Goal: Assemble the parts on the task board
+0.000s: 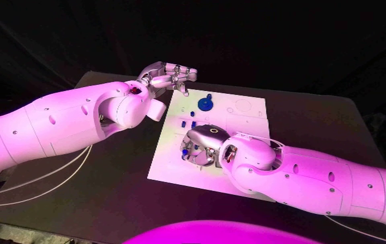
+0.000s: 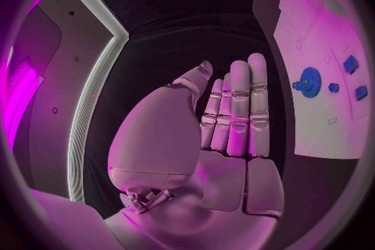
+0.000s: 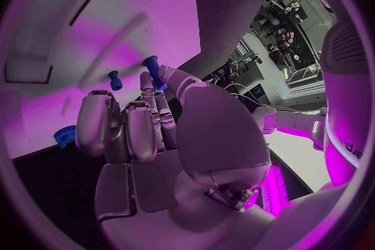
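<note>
Task board (image 1: 241,122) — lying mid-tabletop. Right hand (image 1: 203,145) hovering over its near-left part, fingers (image 3: 160,114) pinching a small blue peg (image 3: 153,70); it should be lowered upright and squarely. Left hand (image 1: 168,77) — waiting off the far-left corner, fingers apart, holding nothing.

The black table (image 1: 96,160) carries the white board (image 1: 241,118) at its middle, nearer the far edge.

Right hand (image 1: 205,143) hides task board (image 1: 241,110) centre; parts beneath unclear.
</note>
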